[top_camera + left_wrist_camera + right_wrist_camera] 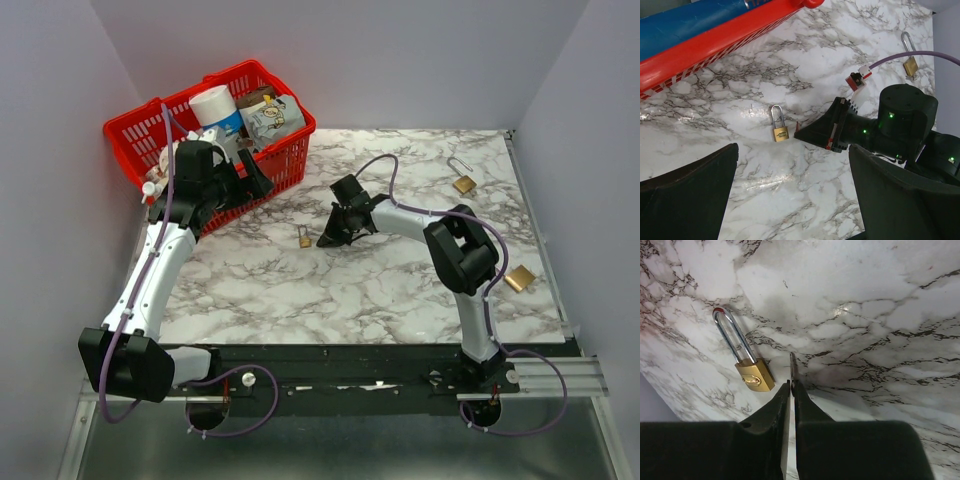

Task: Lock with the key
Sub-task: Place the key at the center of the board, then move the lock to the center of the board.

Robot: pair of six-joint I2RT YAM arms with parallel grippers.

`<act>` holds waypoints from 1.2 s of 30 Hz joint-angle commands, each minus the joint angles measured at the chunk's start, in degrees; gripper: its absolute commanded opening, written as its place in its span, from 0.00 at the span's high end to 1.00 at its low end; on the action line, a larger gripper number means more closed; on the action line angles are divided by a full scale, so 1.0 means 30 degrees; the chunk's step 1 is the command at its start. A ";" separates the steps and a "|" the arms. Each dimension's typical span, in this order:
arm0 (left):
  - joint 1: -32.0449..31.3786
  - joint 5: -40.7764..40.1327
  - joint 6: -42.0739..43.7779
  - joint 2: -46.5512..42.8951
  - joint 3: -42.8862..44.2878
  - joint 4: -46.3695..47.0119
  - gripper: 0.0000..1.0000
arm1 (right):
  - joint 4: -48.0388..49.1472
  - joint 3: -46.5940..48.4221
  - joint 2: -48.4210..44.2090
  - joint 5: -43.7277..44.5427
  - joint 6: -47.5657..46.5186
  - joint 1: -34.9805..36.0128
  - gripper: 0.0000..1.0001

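Obstacles: red basket (215,130), far-left corner; padlock (304,238), centre; second padlock (463,180), toward far-right corner; brass block (519,278), right edge. Free passage: bare marble top (300,300), middle of near edge.

basket (285,160): far-left corner of bench (400,290)
padlock (304,238): mid-bench, just left of key (792,367)
key: in right gripper (791,386) jaws
second padlock (463,181): far right
third padlock (518,278): near right edge

Left arm (150,270) reaches forward; left gripper (792,150) raised, jaws wide apart. Right arm (460,250) bends inward; right gripper (790,386) low, jaws pinched on key (792,365).
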 commanded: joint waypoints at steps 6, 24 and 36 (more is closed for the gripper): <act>0.0193 0.0343 -0.0281 -0.0433 -0.0092 -0.0085 0.01 | -0.1114 0.0385 0.0548 0.0345 -0.0037 0.0172 0.60; -0.0216 0.2307 0.2527 -0.1079 0.0785 0.0416 0.01 | -0.2461 -0.0404 -0.5980 -0.0977 -0.8163 -0.0500 0.07; -0.0393 0.1749 0.6133 -0.0668 0.1811 -0.0086 0.01 | -0.7231 -0.3541 -1.1492 -0.5829 -2.0301 -0.8814 0.00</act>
